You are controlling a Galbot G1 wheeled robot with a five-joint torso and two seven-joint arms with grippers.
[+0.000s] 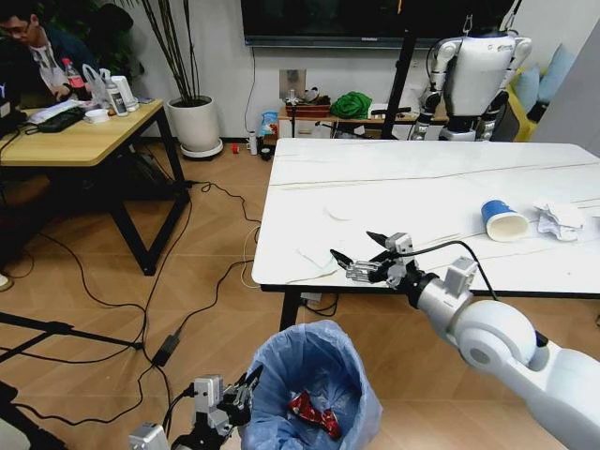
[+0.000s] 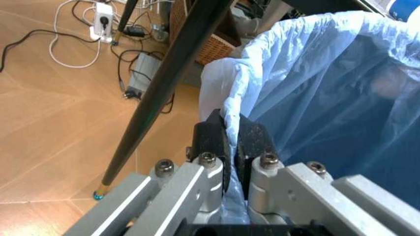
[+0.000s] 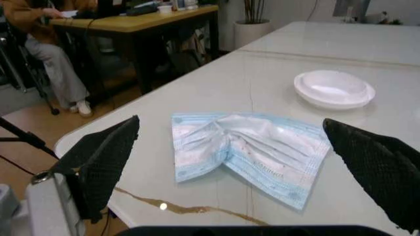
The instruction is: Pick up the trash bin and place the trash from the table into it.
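The right claw point(image 3: 229, 162) gapes wide over a limp, light blue pleated face mask point(image 3: 246, 152) near the white marble surface's point(image 1: 422, 187) front-left edge; pinch its raised middle fold. The left claw point(image 2: 229, 142) grips the blue-bagged round trash bin's point(image 1: 314, 384) rim, below.

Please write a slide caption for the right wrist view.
Open right gripper hovers over a crumpled light-blue face mask on the white marble-look table.

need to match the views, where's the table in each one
Head view: table spans the right half, the open right gripper over its near edge.
Left wrist view: its black leg crosses diagonally, beside the bin that the left gripper clamps.
Right wrist view: its white top lies under the gripper, bearing a mask.
Shared: bin links head and left wrist views; wooden desk links head and right wrist.
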